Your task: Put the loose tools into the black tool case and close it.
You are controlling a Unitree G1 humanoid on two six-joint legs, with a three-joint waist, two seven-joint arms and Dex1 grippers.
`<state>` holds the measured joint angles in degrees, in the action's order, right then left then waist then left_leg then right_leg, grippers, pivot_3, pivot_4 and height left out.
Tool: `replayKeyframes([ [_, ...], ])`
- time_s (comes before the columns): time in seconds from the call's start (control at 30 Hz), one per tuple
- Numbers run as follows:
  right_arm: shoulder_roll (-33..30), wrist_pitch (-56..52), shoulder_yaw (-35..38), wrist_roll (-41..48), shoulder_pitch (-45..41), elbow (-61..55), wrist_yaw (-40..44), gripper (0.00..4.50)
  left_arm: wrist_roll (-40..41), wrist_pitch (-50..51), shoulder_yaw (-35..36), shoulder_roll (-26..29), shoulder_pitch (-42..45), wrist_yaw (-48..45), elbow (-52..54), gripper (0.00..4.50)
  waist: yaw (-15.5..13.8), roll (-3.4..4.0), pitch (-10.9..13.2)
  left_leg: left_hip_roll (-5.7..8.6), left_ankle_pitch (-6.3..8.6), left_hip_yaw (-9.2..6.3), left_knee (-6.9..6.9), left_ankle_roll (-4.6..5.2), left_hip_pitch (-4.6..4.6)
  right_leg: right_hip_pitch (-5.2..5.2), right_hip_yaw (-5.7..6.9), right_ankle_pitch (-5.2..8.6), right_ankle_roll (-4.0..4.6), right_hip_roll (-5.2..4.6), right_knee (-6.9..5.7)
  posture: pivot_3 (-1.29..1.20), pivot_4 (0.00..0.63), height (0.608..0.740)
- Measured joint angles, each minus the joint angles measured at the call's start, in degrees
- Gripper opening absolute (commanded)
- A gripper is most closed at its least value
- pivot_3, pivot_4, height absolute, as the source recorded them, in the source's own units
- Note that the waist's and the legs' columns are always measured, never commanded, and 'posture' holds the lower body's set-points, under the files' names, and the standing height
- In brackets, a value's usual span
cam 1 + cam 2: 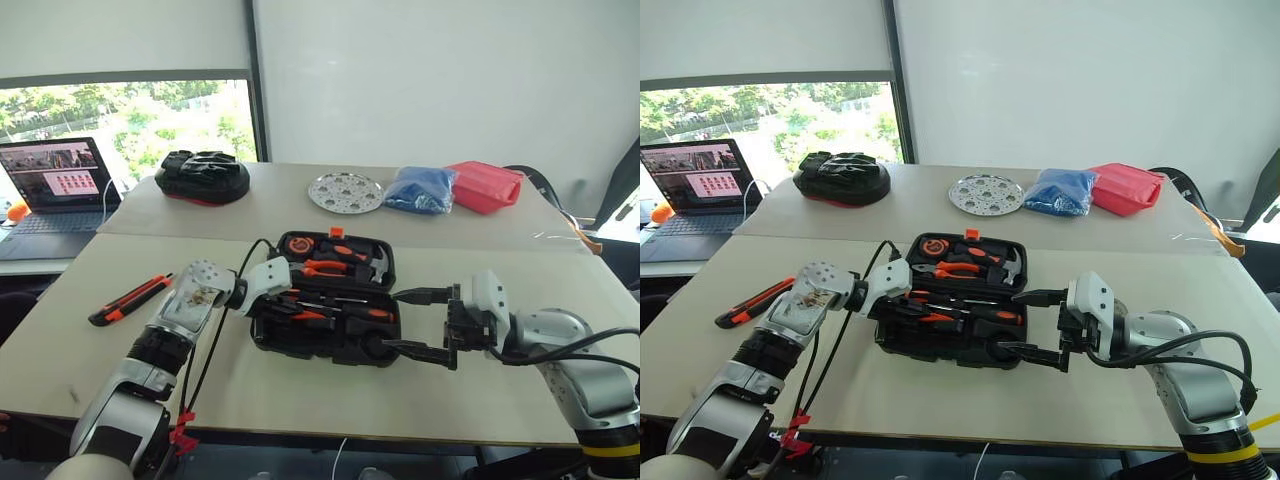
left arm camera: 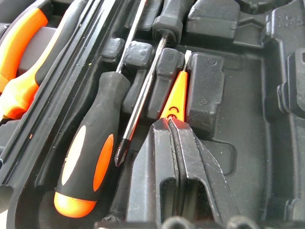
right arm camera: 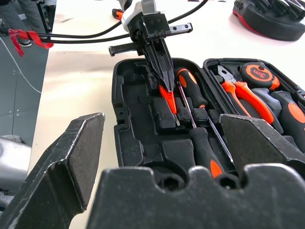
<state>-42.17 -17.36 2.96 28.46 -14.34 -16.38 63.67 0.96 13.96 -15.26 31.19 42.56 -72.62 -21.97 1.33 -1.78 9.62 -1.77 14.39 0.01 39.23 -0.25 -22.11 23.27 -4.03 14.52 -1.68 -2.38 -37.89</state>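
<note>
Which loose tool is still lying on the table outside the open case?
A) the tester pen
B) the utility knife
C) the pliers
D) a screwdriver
B: the orange-and-black utility knife lies on the table left of the black tool case, while the left gripper, shut on the slim orange tester pen, is placing it inside beside the screwdrivers.

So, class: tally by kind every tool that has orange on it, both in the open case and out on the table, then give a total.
Screwdrivers: 2
Tester pen: 1
Pliers: 1
Tape measure: 1
Hammer: 1
Utility knife: 1
Total: 7
</note>
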Motion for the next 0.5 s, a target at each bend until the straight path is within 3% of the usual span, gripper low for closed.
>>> replayKeyframes([
  [0.1,1.7,0.8,0.4,1.8,0.1,0.0,0.5,4.50,3.9,-0.8,3.5,0.4,-4.7,-0.2,2.6,0.08,0.4,0.00,0.0,-0.05,0.00,-0.01,-0.04,0.00,-0.01,0.03,0.01,-0.03,0.08,0.02,-0.01,0.00,0.150,0.740],
  [0.2,4.1,2.1,2.1,4.6,0.3,0.0,1.0,4.50,9.8,-3.5,10.4,1.2,-11.5,0.2,6.6,0.78,0.7,-0.03,0.0,-0.10,0.00,-0.03,-0.07,0.00,-0.19,0.21,0.01,-0.07,0.14,0.02,0.00,0.00,0.150,0.740],
  [0.37,6.0,5.5,5.3,6.8,4.4,0.4,2.6,4.50,17.9,-6.6,27.7,6.3,-28.7,3.9,17.2,2.60,1.0,0.00,0.0,-0.17,0.02,-0.11,-0.34,0.01,-0.17,0.31,-0.05,-0.07,0.14,-0.14,0.17,0.00,0.150,0.740],
  [0.5,8.9,9.5,5.5,6.6,7.0,0.2,3.2,4.50,21.0,-6.6,39.2,6.5,-42.6,9.0,20.3,4.05,1.0,-0.03,0.0,-0.20,0.02,-0.13,-0.32,0.00,-0.18,0.30,-0.03,-0.07,0.14,-0.20,0.21,0.00,0.150,0.740],
])
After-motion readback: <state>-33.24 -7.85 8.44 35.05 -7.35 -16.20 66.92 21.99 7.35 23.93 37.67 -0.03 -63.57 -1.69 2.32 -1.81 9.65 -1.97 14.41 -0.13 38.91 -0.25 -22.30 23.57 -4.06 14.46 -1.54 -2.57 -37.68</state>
